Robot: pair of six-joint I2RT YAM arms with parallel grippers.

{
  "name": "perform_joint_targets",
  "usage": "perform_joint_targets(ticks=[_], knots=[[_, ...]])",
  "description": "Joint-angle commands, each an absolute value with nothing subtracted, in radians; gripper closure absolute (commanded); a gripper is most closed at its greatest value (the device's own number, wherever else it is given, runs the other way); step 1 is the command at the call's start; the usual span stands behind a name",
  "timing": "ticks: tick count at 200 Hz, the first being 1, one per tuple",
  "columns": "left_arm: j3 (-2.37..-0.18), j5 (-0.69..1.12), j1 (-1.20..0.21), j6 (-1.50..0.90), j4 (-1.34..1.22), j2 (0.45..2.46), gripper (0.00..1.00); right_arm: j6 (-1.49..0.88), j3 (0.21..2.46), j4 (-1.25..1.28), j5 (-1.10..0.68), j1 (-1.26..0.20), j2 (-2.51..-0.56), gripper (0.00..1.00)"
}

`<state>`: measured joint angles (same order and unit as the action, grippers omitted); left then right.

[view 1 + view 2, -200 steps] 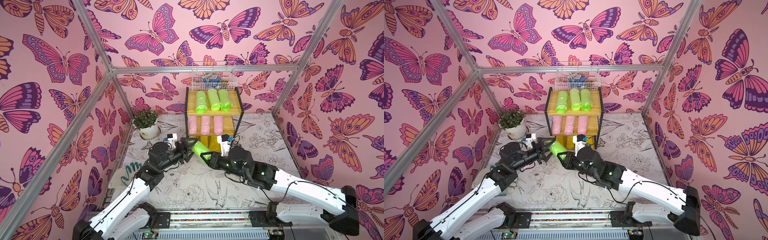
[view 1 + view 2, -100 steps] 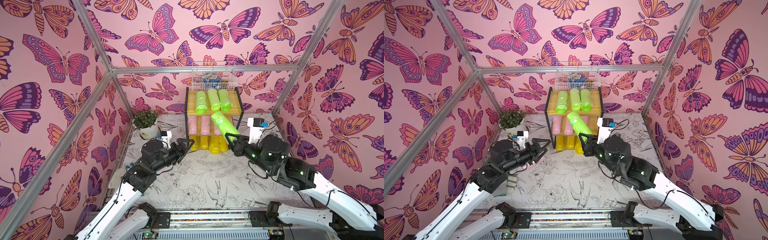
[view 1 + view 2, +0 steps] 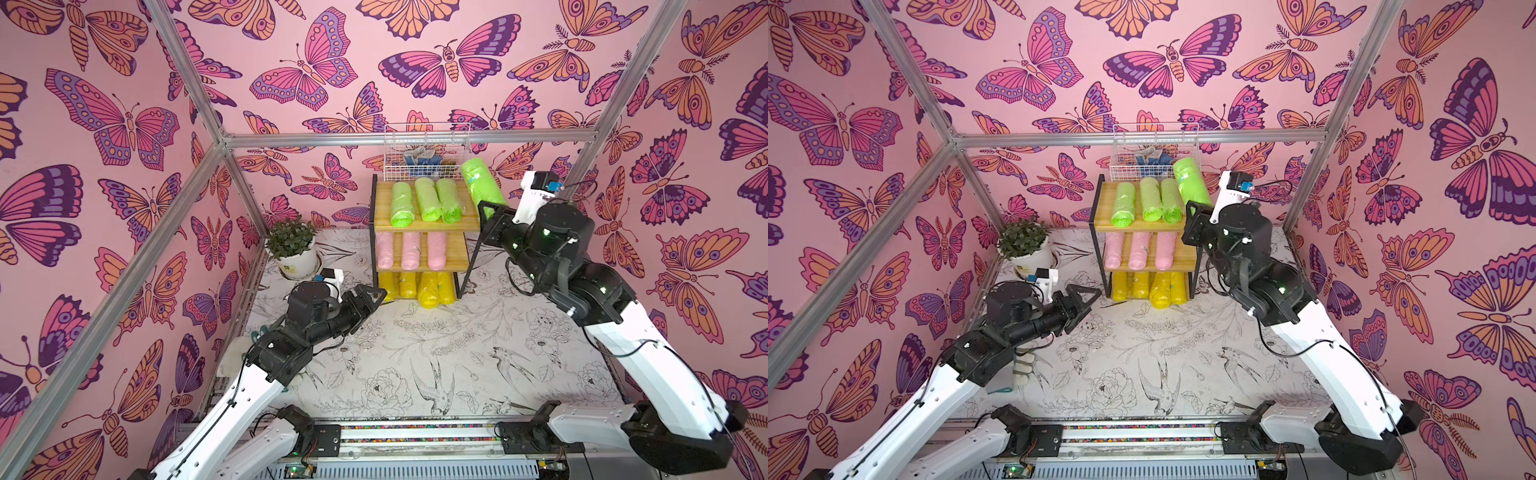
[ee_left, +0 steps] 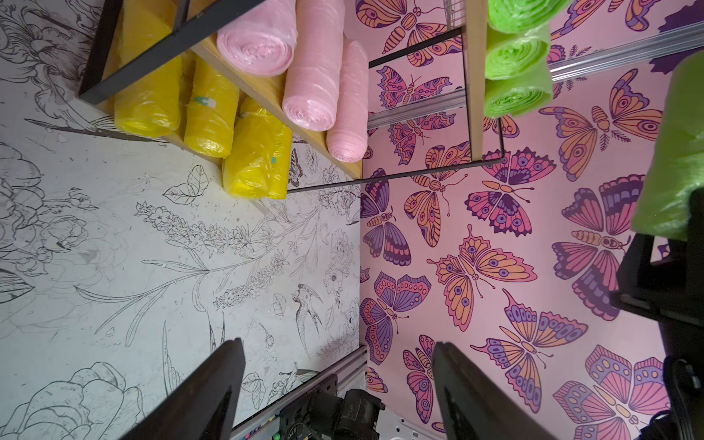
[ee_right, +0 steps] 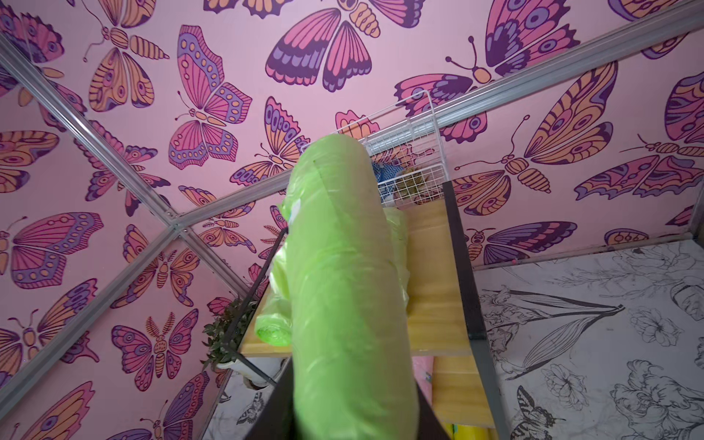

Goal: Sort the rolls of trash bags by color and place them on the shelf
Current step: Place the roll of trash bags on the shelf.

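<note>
1. Right gripper [image 3: 488,212] is clamped on the lower end of a green roll [image 3: 478,183]. The roll is lifted off the table and tilts up and back, its top end level with the wire basket [image 3: 426,145].
2. In both top views the held roll hangs just beside the right end of the top board of the shelf [image 3: 428,226]. Whether it touches the frame, I cannot tell. The right wrist view looks along the roll [image 5: 343,285], with bare board showing next to it.
3. Top board: three green rolls [image 3: 428,199] lying side by side, ends toward the front.
4. Middle board: three pink rolls [image 3: 410,249], laid the same way.
5. Bottom board: four yellow rolls [image 3: 419,286] packed together, front ends poking out past the board.
6. Left gripper [image 3: 372,297] is spread wide and holds nothing. It sits well above the table [image 3: 415,353], pointing at the yellow rolls, near them but apart.
7. The left wrist view shows both dark fingers [image 4: 228,381] with open table and wall between them.
8. Potted plant [image 3: 291,241] stands left of the shelf, by the back wall.
</note>
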<state>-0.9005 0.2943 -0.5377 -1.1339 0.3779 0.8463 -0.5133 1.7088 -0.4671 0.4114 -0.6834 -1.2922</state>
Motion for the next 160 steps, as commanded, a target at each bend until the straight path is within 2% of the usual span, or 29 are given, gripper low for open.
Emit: perform_joint_targets(ticks=[1,52,103,160], knots=[[-0.930,0.287,-0.538,-1.086,0.438,0.847,0.17,-0.453,1.810,-0.480,0.416,-0.658,-1.358,1.00],[-0.936,0.284,-0.538,-1.058,0.505,0.837,0.18,-0.352,1.972,-0.563,0.542,-0.638,-1.515,1.00],[-0.937,0.282,-0.538,-1.048,0.524,0.852,0.18,-0.299,2.014,-0.618,0.623,-0.630,-1.565,1.00],[-0.954,0.294,-0.538,-1.020,0.542,0.881,0.18,-0.340,2.053,-0.698,0.548,-0.571,-1.646,1.00]])
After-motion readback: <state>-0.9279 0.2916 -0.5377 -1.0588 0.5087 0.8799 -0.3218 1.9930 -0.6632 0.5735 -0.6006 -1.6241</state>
